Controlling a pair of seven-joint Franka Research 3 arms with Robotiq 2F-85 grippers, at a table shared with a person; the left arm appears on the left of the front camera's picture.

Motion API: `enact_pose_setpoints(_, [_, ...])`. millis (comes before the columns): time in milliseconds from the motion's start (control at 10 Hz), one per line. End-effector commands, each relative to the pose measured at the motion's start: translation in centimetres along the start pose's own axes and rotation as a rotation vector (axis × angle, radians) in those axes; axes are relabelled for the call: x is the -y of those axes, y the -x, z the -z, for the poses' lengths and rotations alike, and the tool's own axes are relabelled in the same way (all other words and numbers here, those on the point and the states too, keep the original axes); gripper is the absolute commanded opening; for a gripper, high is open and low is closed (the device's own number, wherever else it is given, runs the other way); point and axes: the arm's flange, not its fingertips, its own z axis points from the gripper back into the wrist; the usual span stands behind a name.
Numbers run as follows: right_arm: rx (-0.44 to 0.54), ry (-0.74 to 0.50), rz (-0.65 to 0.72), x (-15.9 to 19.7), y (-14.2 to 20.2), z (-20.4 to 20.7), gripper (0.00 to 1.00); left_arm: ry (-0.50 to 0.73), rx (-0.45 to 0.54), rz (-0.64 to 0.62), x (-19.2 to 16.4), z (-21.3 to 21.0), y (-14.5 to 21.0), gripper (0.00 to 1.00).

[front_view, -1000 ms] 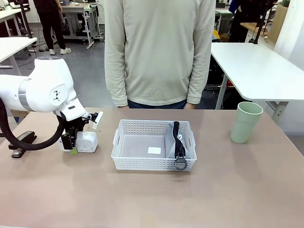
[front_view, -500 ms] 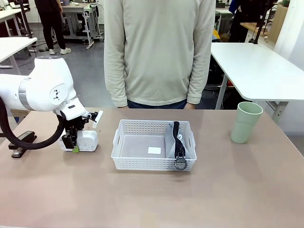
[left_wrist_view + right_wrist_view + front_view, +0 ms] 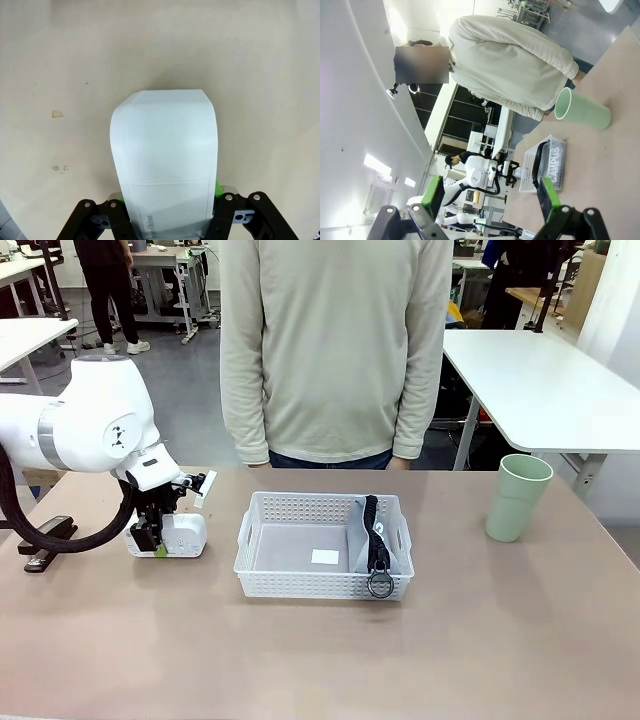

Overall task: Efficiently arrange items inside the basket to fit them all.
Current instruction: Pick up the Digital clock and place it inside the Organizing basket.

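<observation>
White perforated plastic forms the basket (image 3: 322, 558) at the middle of the table (image 3: 320, 660). Inside it, the grey zip pouch (image 3: 363, 538) stands on edge against the right end, black zipper up and its ring hanging over the near rim; a small white patch (image 3: 325, 556) shows on the otherwise bare floor. The pale green cup (image 3: 518, 497) stands upright well to the right, outside the basket. Left of the basket, the left gripper (image 3: 150, 538) has its fingers pressed to the sides of the white boxy device (image 3: 182, 534). The black stapler (image 3: 45, 538) lies at the table's left edge. The right gripper (image 3: 491, 196) is spread wide, holding nothing.
</observation>
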Motion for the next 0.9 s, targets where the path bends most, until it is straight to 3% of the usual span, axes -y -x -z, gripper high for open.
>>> enact_pose_setpoints(0, [0.013,-0.021,-0.028,-0.2,-0.3,0.2,1.0,0.016,0.034,-0.024,0.5,-0.8,0.6,0.0])
enact_pose_setpoints(100, [0.013,-0.021,-0.028,-0.2,-0.3,0.2,1.0,0.013,0.066,-0.08,1.5,-2.8,1.1,0.0])
enact_pose_setpoints(300, [0.013,-0.021,-0.028,-0.2,-0.3,0.2,1.0,-0.014,0.168,-0.185,6.0,-11.6,3.2,0.0])
enact_pose_setpoints(500, [0.013,-0.021,-0.028,-0.2,-0.3,0.2,1.0,-0.057,0.166,-0.273,10.0,-17.7,4.5,0.0])
enact_pose_setpoints(700, [0.013,-0.021,-0.028,-0.2,-0.3,0.2,1.0,-0.086,0.17,-0.392,12.5,-19.9,4.7,0.0])
enact_pose_setpoints(800, [0.013,-0.021,-0.028,-0.2,-0.3,0.2,1.0,0.022,0.131,-0.399,11.3,-18.8,5.3,0.0])
